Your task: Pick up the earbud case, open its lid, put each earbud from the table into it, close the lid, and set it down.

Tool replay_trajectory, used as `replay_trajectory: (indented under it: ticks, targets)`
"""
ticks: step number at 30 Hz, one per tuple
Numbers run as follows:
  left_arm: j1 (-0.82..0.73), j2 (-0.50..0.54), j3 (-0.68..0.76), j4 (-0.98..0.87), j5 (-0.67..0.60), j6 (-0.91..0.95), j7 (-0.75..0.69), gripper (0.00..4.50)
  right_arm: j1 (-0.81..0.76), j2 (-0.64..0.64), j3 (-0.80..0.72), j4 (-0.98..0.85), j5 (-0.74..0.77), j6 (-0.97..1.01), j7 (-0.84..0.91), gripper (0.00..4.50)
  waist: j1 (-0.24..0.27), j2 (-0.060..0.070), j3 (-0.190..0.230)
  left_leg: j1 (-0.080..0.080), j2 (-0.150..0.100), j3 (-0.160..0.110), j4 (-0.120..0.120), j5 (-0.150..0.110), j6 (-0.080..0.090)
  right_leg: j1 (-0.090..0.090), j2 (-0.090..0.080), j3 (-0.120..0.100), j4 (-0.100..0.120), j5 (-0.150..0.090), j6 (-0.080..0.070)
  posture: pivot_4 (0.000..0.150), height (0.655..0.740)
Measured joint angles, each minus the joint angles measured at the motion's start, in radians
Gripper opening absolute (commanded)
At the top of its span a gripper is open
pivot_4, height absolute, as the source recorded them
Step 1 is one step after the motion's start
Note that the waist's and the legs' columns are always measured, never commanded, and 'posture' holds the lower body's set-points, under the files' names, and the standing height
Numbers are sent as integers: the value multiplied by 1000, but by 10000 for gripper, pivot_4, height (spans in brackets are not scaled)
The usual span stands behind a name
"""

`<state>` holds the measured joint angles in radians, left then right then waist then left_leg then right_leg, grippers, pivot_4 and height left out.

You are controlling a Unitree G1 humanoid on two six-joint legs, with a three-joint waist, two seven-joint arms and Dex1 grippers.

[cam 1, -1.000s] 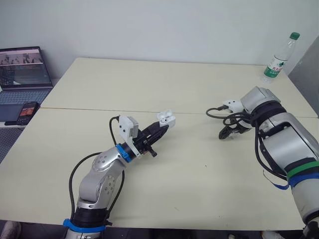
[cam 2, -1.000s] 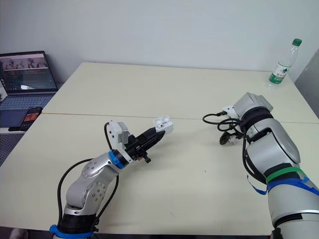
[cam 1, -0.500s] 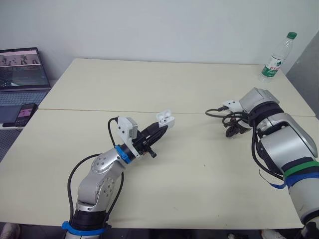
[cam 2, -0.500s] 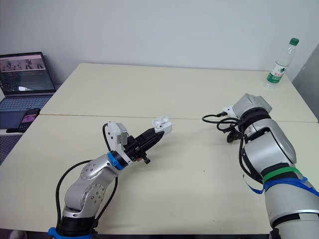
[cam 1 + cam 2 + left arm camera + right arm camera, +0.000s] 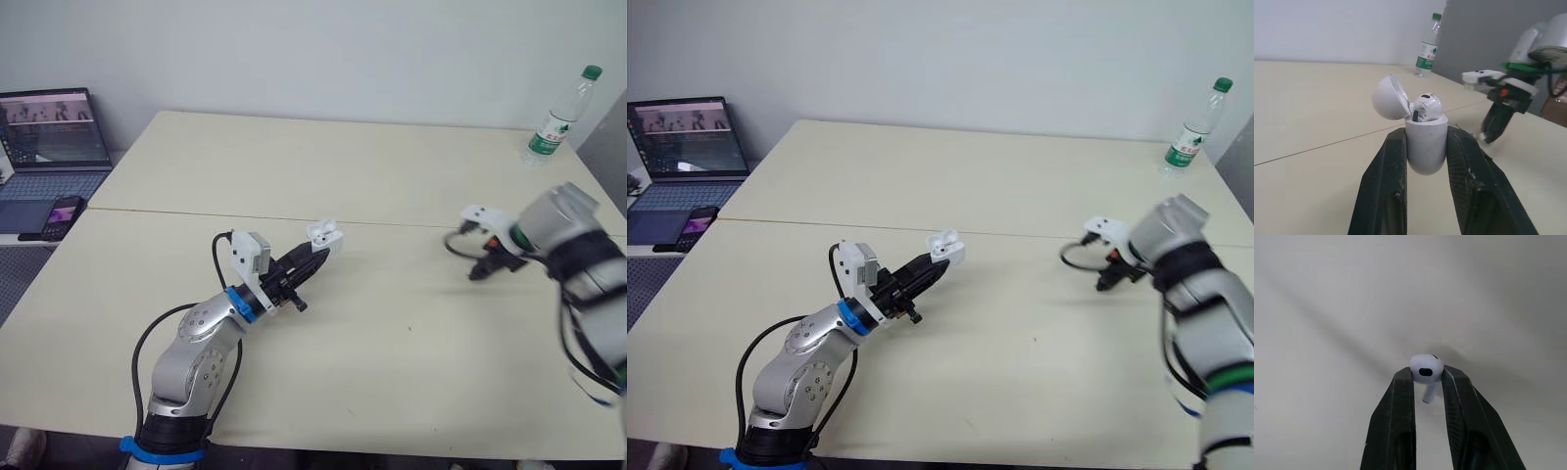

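My left gripper (image 5: pixel 318 251) is shut on the white earbud case (image 5: pixel 325 235), holding it tilted above the middle of the table. The case's lid (image 5: pixel 1387 97) stands open, and one white earbud (image 5: pixel 1426 105) sits in the case body (image 5: pixel 1425 144). Over the right side of the table, my right gripper (image 5: pixel 477 275) is shut on the second white earbud (image 5: pixel 1426 368). Its two black fingers (image 5: pixel 1400 401) pinch the earbud's head, and the stem points down between them just above the tabletop.
The cream table (image 5: pixel 343 176) has a seam running across its middle. A water bottle (image 5: pixel 558 117) stands at the far right corner. A laptop (image 5: pixel 54 132) and a phone (image 5: pixel 61 211) lie on a lower surface off the table's left edge.
My right gripper has closed on the earbud and its arm has swung outward to the right. The left gripper still holds the open case in the same place. The camera has shifted slightly.
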<state>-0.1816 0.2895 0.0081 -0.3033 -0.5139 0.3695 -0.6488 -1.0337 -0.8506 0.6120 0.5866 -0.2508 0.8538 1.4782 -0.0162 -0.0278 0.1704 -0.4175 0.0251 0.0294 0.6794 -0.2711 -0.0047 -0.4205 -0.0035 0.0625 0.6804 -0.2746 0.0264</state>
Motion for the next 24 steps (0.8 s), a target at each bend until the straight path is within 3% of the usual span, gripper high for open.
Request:
replay_trajectory:
  ticks: [4,8,11,15,22,23,24]
  targets:
    - [-4,1,-3,1,-1,2,-9,7661,270,-221,-58,-381,47,-262,35,4050,-1,0,0,1,1,1,0,0,0,0,1,0,-1,0,0,1500,7389]
    - [-10,3,-2,2,-1,4,-18,7661,473,-342,-130,-528,90,-577,11,4050,-16,0,0,7,3,3,1,1,0,5,3,1,1,0,1,1500,7389]
    - [-12,3,-3,1,-3,7,-22,7661,560,-353,-191,-563,117,-720,-35,4050,-21,-1,2,21,4,6,0,1,0,17,5,3,0,-1,2,1500,7389]
    - [-17,4,-3,2,-5,14,-27,7661,579,-328,-224,-571,108,-817,-101,4050,-22,-1,2,22,4,7,0,3,3,17,6,5,0,-1,6,1500,7389]
    - [-33,5,-3,9,-6,15,-41,7661,579,-274,-237,-578,75,-797,-125,4050,-16,-1,2,20,3,6,0,4,0,16,5,7,0,1,3,1500,7389]
    - [-35,7,-3,15,-6,15,-41,7661,579,-274,-237,-582,73,-796,-121,11334,-16,-1,2,20,3,6,0,4,0,16,5,7,0,1,3,1500,7389]
    - [-38,8,-3,21,-6,15,-42,7661,580,-275,-237,-583,70,-796,-117,13683,-16,-1,2,19,3,5,0,4,0,16,5,7,0,1,3,1500,7389]
